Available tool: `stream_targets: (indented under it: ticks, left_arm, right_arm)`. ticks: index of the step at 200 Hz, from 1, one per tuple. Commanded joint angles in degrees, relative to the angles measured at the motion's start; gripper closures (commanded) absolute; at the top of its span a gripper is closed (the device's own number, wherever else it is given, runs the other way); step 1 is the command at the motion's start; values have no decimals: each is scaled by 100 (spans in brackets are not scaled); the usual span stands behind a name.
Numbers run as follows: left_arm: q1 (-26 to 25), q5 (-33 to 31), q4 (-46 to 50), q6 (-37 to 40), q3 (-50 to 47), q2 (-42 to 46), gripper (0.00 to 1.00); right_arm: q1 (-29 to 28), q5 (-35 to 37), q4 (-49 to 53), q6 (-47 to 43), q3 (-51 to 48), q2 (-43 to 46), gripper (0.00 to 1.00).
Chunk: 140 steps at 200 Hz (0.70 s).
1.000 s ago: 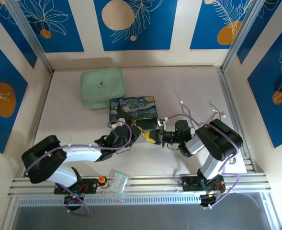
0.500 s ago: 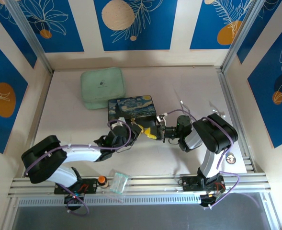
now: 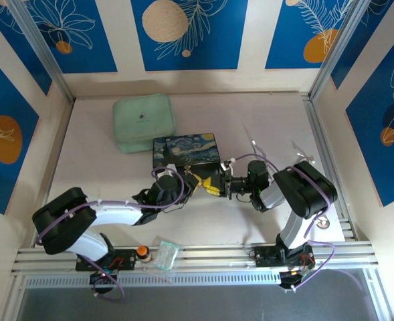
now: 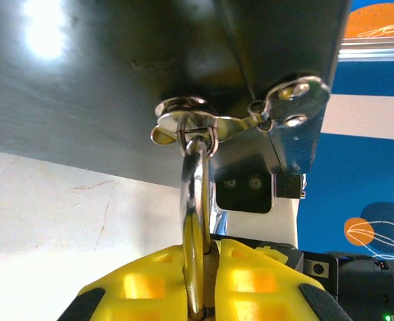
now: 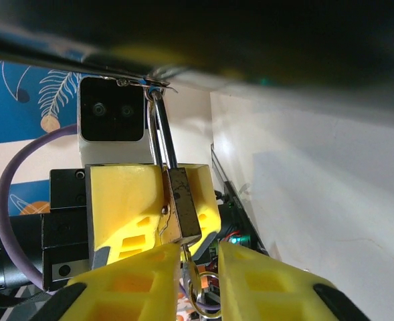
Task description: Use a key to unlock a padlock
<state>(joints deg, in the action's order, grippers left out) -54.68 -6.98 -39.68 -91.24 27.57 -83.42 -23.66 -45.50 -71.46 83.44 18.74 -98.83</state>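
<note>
Inserting key (image 5: 194, 275) | left gripper (image 4: 203, 261) clamps padlock (image 5: 183, 207) | right gripper (image 5: 200, 262) open around key | advice: line up square, push gently

Your left claw (image 3: 195, 178) and right claw (image 3: 214, 187) meet tip to tip just in front of the box (image 3: 185, 148). The padlock (image 5: 183, 207) sits between the left claw's fingers, its shackle (image 4: 195, 200) reaching the hasp (image 4: 190, 124) on the box wall beyond. The pouch (image 3: 143, 122) lies behind and left of both claws, just beside the box.
</note>
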Motion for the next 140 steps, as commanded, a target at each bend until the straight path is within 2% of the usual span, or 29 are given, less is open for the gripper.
stream_targets:
  ticks: [1,48,76,107,140]
  left_arm:
    - [-43,250,-120,30,3,180,100]
    - [92,102,199,63,60,225,100]
    - [115,44,167,65,84,169,100]
    - [122,87,1,37,124,102,100]
    - [115,161,56,54,230,59,100]
  right_arm:
    - [-3,268,542,-270,-140,366,75]
    - [50,260,1974,-846,-279,1203,74]
    - [54,343,3042,-1242,-345,1798,83]
    - [63,503,4466,-1867,-66,2235,87]
    - [-62,749,4944,-2026,142,2600,91]
